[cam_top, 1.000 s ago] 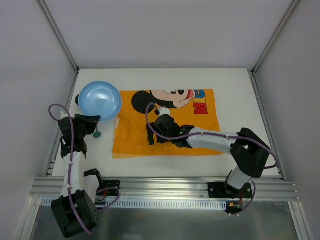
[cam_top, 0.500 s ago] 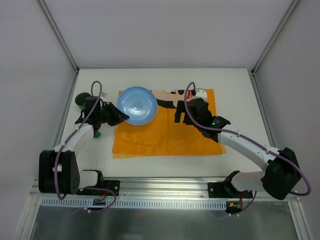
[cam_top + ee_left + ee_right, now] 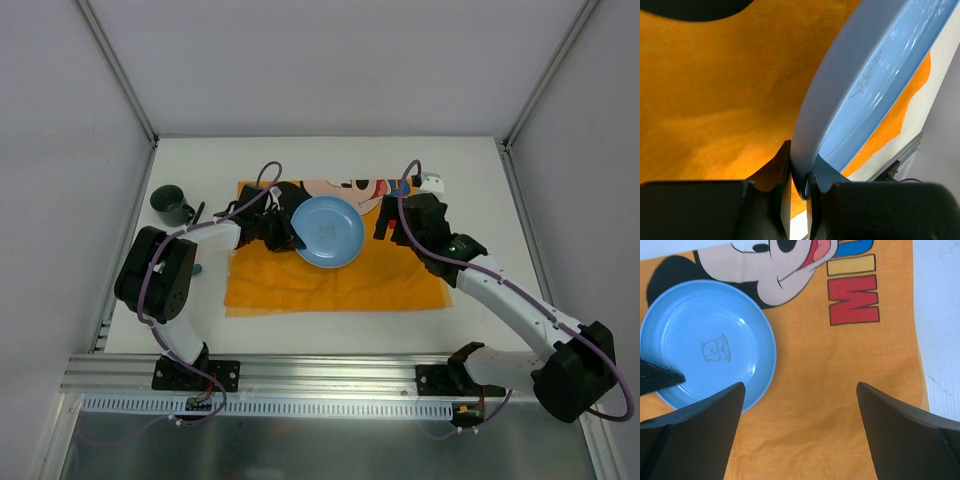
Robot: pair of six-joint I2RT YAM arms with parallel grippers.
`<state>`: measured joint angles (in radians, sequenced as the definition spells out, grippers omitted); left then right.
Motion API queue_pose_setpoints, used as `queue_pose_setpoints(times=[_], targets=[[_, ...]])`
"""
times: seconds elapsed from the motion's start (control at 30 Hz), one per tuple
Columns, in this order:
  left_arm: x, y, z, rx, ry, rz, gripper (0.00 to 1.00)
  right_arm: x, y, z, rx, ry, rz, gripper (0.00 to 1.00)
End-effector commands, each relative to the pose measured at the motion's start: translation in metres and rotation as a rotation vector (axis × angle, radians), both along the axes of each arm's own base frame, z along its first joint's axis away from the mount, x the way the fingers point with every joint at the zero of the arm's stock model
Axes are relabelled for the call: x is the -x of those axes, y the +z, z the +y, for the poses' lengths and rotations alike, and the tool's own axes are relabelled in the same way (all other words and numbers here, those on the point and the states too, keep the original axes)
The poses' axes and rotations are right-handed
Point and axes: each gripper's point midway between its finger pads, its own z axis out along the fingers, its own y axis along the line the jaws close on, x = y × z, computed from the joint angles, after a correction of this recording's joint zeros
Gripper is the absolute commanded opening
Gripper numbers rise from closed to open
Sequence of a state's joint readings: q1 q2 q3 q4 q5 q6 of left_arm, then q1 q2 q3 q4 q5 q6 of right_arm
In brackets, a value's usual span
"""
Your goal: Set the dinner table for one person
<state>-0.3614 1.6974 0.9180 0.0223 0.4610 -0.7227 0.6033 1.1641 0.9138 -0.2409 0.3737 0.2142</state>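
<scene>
The white dinner table (image 3: 470, 180) fills the middle of the top view, with grey walls around it. An orange mouse placemat (image 3: 300, 285) lies at its centre. Over it, the left gripper (image 3: 292, 237) pinches the rim of a tilted blue plate (image 3: 329, 231). Right of the plate, the right gripper (image 3: 400, 215) hovers with its fingers spread wide. A dark mug (image 3: 172, 205) stands at the table's upper left.

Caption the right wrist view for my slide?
Open right gripper above the orange placemat, beside the blue plate pinched at its rim by the left gripper.
</scene>
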Motion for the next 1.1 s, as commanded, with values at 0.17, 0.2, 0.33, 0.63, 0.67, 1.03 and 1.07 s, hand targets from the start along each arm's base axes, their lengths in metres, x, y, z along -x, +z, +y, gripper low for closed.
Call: queue_pose_setpoints(times=[0.17, 0.2, 0.33, 0.63, 0.67, 1.03, 1.07], targets=[[-0.032, -0.006, -0.031, 0.020, -0.012, -0.045, 0.00, 0.007, -0.010, -0.015, 0.033, -0.001, 0.002, 0.99], [-0.034, -0.008, -0.030, 0.017, -0.005, -0.041, 0.00, 0.007, -0.010, -0.016, 0.033, -0.003, 0.001, 0.99], [-0.032, -0.021, -0.027, -0.004, 0.021, -0.016, 0.00, 0.009, -0.014, -0.026, 0.037, -0.017, 0.006, 1.00], [-0.020, -0.043, -0.021, -0.029, 0.039, 0.059, 0.00, 0.011, -0.020, -0.031, 0.032, -0.024, 0.021, 0.99], [-0.018, -0.047, -0.020, -0.036, 0.041, 0.073, 0.00, 0.011, -0.021, -0.032, 0.033, -0.024, 0.022, 0.99], [-0.003, -0.059, -0.009, -0.075, 0.072, 0.131, 0.57, 0.013, -0.026, -0.035, 0.031, -0.036, 0.029, 1.00], [0.000, -0.060, -0.009, -0.075, 0.070, 0.140, 0.80, 0.013, -0.026, -0.035, 0.031, -0.036, 0.029, 0.99]])
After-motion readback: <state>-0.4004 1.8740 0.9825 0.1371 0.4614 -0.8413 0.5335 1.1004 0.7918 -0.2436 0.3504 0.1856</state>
